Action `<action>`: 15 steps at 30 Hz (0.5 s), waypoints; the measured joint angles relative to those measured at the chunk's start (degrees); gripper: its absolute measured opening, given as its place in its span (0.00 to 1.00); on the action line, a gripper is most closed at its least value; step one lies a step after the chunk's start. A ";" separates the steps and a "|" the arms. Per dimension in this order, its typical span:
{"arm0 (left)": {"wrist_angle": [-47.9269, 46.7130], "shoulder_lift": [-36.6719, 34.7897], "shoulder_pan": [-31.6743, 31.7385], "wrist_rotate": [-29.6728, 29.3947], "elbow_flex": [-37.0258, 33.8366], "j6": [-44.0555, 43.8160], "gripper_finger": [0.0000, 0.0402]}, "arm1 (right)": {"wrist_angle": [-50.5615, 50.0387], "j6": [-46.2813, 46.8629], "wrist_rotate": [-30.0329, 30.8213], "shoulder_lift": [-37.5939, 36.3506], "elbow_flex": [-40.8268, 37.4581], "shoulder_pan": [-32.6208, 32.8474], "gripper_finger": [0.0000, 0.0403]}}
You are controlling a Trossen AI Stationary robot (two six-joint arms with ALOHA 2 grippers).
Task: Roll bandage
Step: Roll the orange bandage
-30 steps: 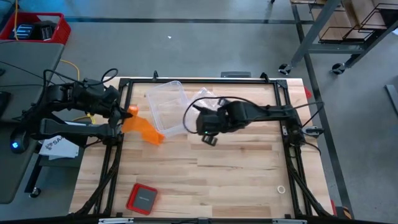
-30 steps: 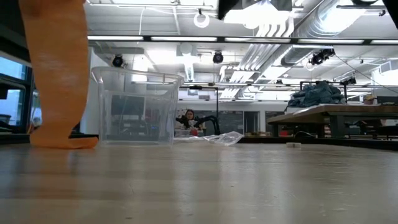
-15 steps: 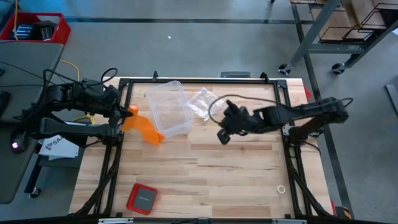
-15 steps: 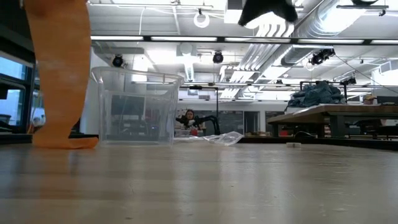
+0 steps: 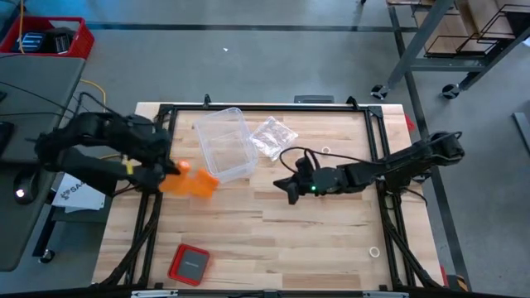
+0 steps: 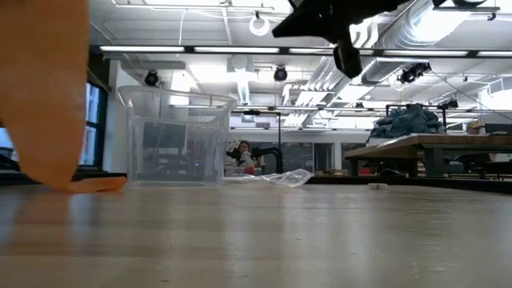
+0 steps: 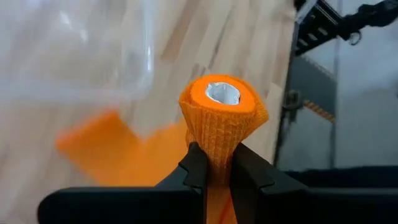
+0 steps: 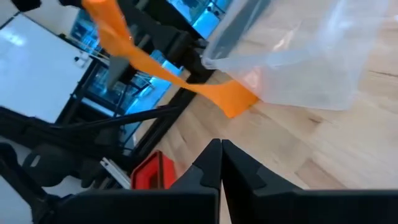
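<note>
The bright orange bandage [image 5: 195, 183] is at the table's left side, next to a clear container [image 5: 224, 145]. My left gripper [image 7: 215, 169] is shut on its upper end, which is rolled around a pale core [image 7: 221, 93]. From there the strip drops, and its lower end [image 6: 94, 183] lies flat on the wood. My right gripper [image 5: 289, 189] is shut on nothing. It hovers over the table's middle and points toward the bandage, which shows beyond it in the right wrist view [image 8: 152, 62]. My left gripper pinches the bandage between its two fingers just behind the rolled end [image 7: 217, 140], where the fabric is gathered narrow. The fingers slant downward from the table's left side. The rolled end sticks out past the fingertips, clear of the table. The strip hangs down, its free end [image 5: 205, 184] on the wood.
A crinkled clear plastic bag [image 5: 273, 136] lies behind the right gripper, near the far edge. A small red square case [image 5: 189, 265] sits at the near left. A small ring [image 5: 374, 252] lies near right. Bare wood spans the middle and near side.
My left gripper has moved toward the near edge with the bandage's rolled end, and the strip now hangs at more of a slant. My right gripper has sunk and tipped from pointing down to nearly level, its arm stretched out low, and it has rolled. It has stayed shut.
</note>
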 joint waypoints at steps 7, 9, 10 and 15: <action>28.18 12.31 -1.87 4.12 0.00 4.51 0.07 | -0.09 -6.71 1.01 -1.07 3.59 0.53 0.00; 36.88 16.11 -1.92 8.27 0.00 2.69 0.07 | -0.19 -8.74 1.05 -2.33 4.55 0.93 0.00; 40.43 17.87 -2.19 10.28 0.01 1.82 0.07 | -0.42 -10.04 1.08 -3.10 5.03 1.15 0.00; 47.33 23.35 -4.69 13.94 0.00 1.56 0.07 | -12.61 -13.00 1.08 -9.39 7.80 4.54 0.00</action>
